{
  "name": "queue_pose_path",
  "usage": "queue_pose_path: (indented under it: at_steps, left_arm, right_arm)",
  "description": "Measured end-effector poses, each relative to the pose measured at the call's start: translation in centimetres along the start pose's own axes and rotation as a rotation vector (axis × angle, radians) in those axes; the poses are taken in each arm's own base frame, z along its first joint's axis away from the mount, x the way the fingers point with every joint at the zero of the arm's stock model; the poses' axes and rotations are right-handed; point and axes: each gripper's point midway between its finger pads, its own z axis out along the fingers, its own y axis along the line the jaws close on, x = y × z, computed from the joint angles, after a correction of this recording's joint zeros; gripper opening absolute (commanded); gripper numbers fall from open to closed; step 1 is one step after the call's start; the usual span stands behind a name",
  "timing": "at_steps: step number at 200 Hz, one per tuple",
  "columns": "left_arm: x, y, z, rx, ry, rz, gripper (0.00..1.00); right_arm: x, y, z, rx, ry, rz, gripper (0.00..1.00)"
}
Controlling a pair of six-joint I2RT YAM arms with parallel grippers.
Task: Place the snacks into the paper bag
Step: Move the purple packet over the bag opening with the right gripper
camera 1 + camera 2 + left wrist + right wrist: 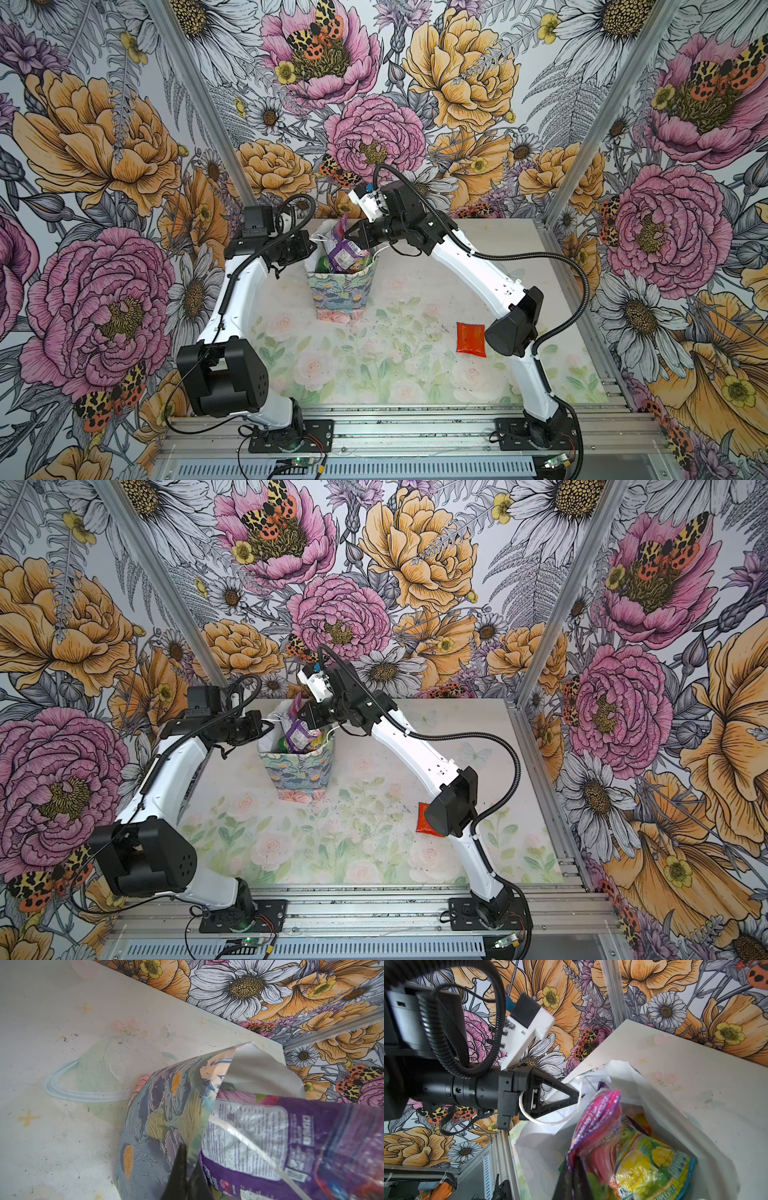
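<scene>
Step in hand: purple packet (pixel 345 254) going into paper bag (pixel 337 300) at back of table (pixel 415 286). L gripper (pixel 312 243) is clamped shut on bag's rim. R gripper (pixel 352 235) is pinched shut on packet, half in, atop other snacks (pixel 654 1164). Next, prob.: let go, then fetch the 1 red sachet (pixel 471 338) by R elbow.

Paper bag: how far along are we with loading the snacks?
Done: a green packet and a yellow-green packet sit inside the paper bag. In hand: the right pincer is shut on a purple packet sticking out of the bag, while the left pincer pinches the rim. Left: the red sachet on the table.
</scene>
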Motion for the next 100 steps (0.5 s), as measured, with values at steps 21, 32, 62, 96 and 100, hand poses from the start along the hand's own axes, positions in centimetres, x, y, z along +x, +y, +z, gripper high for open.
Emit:
queue_pose_path:
  at_steps: [21,32,62,96,100]
  left_arm:
    - [0.0,0.0,0.0,0.0,0.0,0.0,0.0]
    - [0.0,0.0,0.0,0.0,0.0,0.0,0.0]
    - [0.0,0.0,0.0,0.0,0.001,0.0,0.0]
    - [0.0,0.0,0.0,0.0,0.001,0.0,0.0]
    - [0.0,0.0,0.0,0.0,0.001,0.0,0.0]
  right_arm:
    - [0.2,-0.2,0.3,-0.001,0.006,0.007,0.0]
    - [0.3,-0.3,0.5,0.0,0.007,0.011,0.0]
    - [-0.5,-1.1,0.6,0.039,-0.021,0.014,0.72]
    - [-3.0,-2.6,-1.2,0.121,-0.1,0.008,0.83]
    - [-3.3,-2.9,-1.4,0.133,-0.11,0.01,0.83]
